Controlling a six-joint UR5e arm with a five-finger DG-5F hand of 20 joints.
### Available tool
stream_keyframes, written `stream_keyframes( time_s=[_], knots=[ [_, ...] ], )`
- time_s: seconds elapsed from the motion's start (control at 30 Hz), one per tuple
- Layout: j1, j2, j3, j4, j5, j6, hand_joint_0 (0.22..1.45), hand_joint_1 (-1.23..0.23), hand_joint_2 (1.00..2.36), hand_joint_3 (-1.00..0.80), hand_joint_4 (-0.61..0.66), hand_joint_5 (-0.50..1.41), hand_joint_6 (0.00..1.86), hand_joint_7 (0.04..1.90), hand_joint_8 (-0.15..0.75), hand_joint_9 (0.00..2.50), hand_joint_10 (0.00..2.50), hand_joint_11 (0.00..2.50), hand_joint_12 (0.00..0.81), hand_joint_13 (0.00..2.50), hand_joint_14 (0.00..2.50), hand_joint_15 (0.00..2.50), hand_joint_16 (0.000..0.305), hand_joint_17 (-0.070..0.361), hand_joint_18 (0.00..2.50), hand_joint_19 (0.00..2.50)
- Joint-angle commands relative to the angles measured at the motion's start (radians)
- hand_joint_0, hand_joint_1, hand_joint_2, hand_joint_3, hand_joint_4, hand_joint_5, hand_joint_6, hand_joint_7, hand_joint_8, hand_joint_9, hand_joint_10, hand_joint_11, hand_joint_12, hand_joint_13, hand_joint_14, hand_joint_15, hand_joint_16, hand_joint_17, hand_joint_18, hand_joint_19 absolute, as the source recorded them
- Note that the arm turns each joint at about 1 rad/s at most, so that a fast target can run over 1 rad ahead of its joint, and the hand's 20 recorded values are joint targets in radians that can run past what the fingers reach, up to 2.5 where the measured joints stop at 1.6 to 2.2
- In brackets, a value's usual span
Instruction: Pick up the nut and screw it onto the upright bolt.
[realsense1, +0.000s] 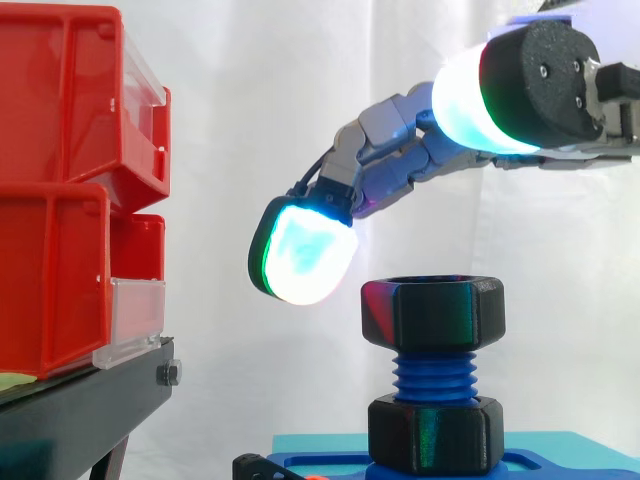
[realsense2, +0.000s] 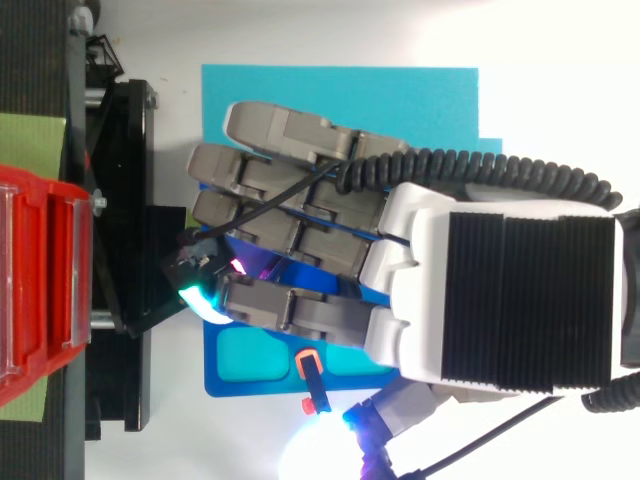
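Observation:
A black hex nut (realsense1: 432, 312) sits level on top of the upright blue bolt (realsense1: 435, 376), with several threads bare beneath it. A second black hex piece (realsense1: 435, 432) rings the foot of the bolt. My hand (realsense1: 400, 150) hovers above the nut, its fingers loosely bent and holding nothing. One cyan-green glowing fingertip (realsense1: 305, 250) hangs just left of and slightly above the nut, apart from it. Another glowing pad (realsense1: 470, 100) is higher, at the upper right. In the top view my hand (realsense2: 440, 270) lies over the bolt and hides it, with the fingers reaching left.
Stacked red bins (realsense1: 60, 180) on a black stand (realsense1: 80, 410) rise to the left of the bolt, close to the fingertips. The bolt stands in a blue base plate (realsense2: 225, 380) on a cyan mat (realsense2: 400, 100). A small orange clip (realsense2: 310, 375) lies on the plate's near edge.

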Motion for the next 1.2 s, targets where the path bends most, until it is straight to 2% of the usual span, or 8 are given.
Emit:
stream_keyframes(
  time_s=[0.0, 0.33, 0.57, 0.77, 1.0, 1.17],
  knots=[
    [-0.001, -0.003, 0.0, -0.01, 0.0, 0.005, 0.49, 0.02, 1.0, -0.5, 0.19, -0.14, 0.5, 0.74, 0.229, 0.34, 0.0, 0.0, 0.333, 0.14, 0.0, 0.0, 0.04, 0.09, 0.0, 0.0],
    [-0.007, -0.002, 0.0, -0.03, -0.007, 0.005, 0.51, -0.01, 1.0, -0.5, 0.29, -0.09, 0.5, 1.03, 0.255, 0.39, 0.0, 0.0, 0.302, 0.18, 0.0, 0.0, 0.035, 0.078, 0.0, 0.0],
    [-0.015, -0.002, 0.0, -0.032, -0.022, 0.002, 0.51, -0.03, 1.0, -0.5, 0.28, -0.07, 0.5, 1.14, 0.266, 0.43, 0.0, 0.0, 0.287, 0.22, 0.0, 0.0, 0.031, 0.07, 0.0, 0.0],
    [-0.031, -0.002, 0.0, -0.035, -0.04, 0.002, 0.52, -0.06, 1.0, -0.5, 0.28, -0.06, 0.5, 1.23, 0.274, 0.48, 0.0, 0.0, 0.274, 0.25, 0.0, 0.0, 0.029, 0.065, 0.0, 0.0],
    [-0.057, -0.002, 0.0, -0.035, -0.076, -0.004, 0.52, -0.09, 1.0, -0.5, 0.26, -0.04, 0.5, 1.3, 0.276, 0.53, 0.0, 0.0, 0.259, 0.3, 0.0, 0.0, 0.027, 0.06, 0.0, 0.0],
    [-0.069, -0.002, 0.0, -0.035, -0.085, -0.004, 0.53, -0.11, 1.0, -0.5, 0.24, -0.02, 0.5, 1.38, 0.277, 0.59, 0.0, 0.0, 0.243, 0.34, 0.0, 0.0, 0.024, 0.055, 0.0, 0.0]
  ],
)
